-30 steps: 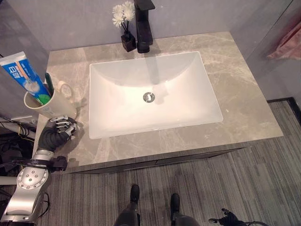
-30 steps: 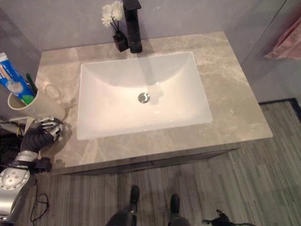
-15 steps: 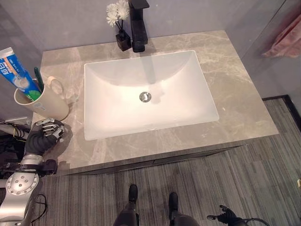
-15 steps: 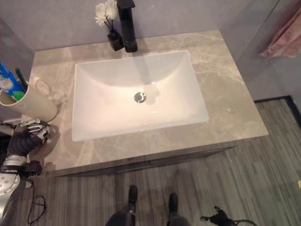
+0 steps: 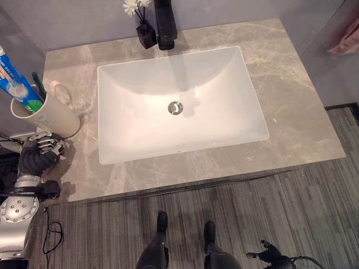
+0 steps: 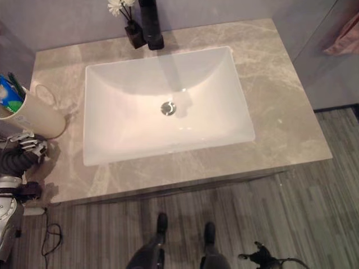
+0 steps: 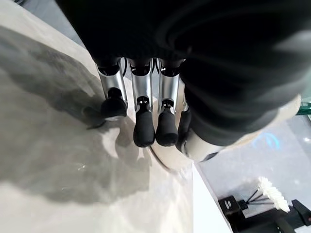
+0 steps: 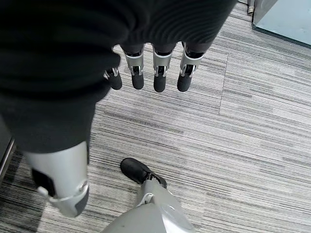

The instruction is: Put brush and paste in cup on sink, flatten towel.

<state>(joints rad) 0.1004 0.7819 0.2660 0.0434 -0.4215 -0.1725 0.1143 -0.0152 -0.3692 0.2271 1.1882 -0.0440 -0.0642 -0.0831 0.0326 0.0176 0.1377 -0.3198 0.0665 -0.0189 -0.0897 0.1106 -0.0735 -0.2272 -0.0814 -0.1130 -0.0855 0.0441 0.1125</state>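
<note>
Standing at the left end of the marble counter [image 5: 291, 106], the cream cup [image 5: 47, 115] is already holding the blue-and-white paste tube [image 5: 17, 84] and the green brush [image 5: 38, 81], so that part of the task looks done. In the left eye view the left hand [image 5: 42, 147] is hovering just in front of the cup, holding nothing. A pink towel [image 5: 345, 42] is hanging at the far right edge, well apart from the sink [image 5: 179, 106]; flattening it appears to be what is left.

Looking through the right eye view, the cup [image 6: 33, 115] with paste and brush is sitting beside the basin, and the towel [image 6: 342, 39] is showing as a pink fold by the wall panel, untouched.

Looking along the left wrist view, the left hand's fingers [image 7: 142, 116] are curled nearly shut over the counter, empty, with the cup's base [image 7: 194, 145] just beyond them.

Looking along the right wrist view, the right hand [image 8: 146, 68] is pointing down at the striped floor [image 8: 252, 126], its fingers loose and gripping nothing.
</note>
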